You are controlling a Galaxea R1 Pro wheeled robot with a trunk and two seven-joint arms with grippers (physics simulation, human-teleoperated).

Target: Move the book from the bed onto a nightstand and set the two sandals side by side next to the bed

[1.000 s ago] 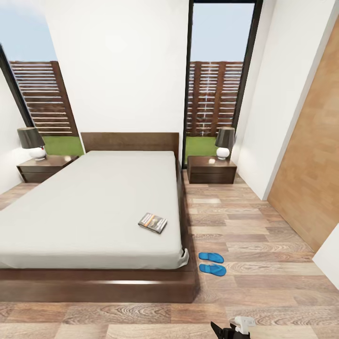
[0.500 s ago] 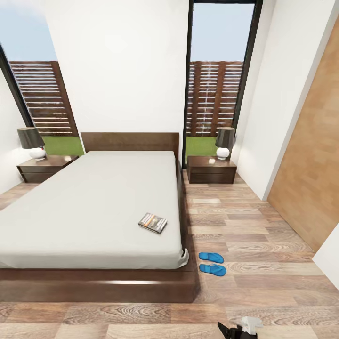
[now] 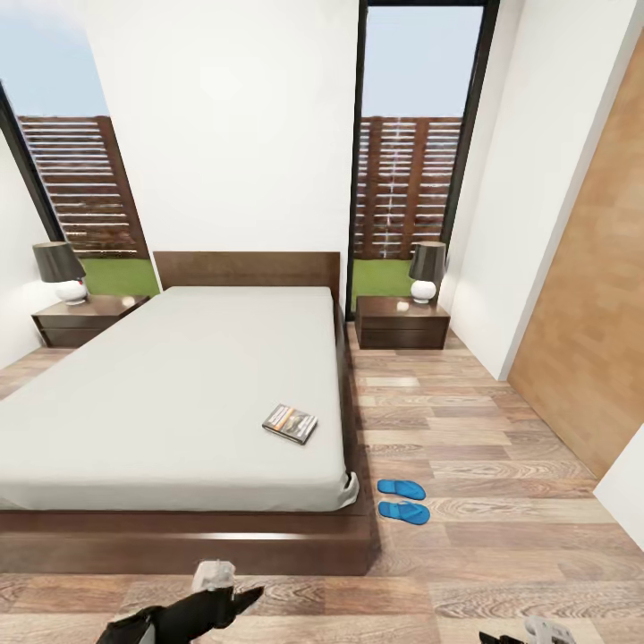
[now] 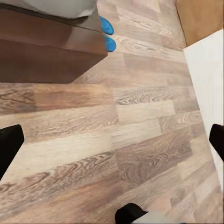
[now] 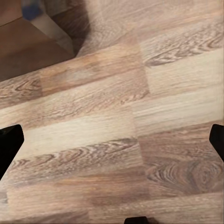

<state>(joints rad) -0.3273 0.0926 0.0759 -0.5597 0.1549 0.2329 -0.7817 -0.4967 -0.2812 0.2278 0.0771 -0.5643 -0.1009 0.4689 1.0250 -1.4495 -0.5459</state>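
Ahead, in the head view, the book (image 3: pixel 290 423) lies on the bed (image 3: pixel 179 394) near its right edge; the two sandals (image 3: pixel 402 500) sit side by side on the floor (image 3: pixel 501 429) beside the bed's foot corner; one nightstand (image 3: pixel 402 323) stands at each side of the headboard; the left hand (image 3: pixel 234 597) shows low over the planks, its grip hard to read here; from the left wrist, that hand (image 4: pixel 112 140) is spread wide, empty, with blue sandals (image 4: pixel 108 36) past the bed frame (image 4: pixel 46 51); from the right wrist, the right hand (image 5: pixel 112 140) is likewise spread and empty above bare floor (image 5: pixel 116 112).
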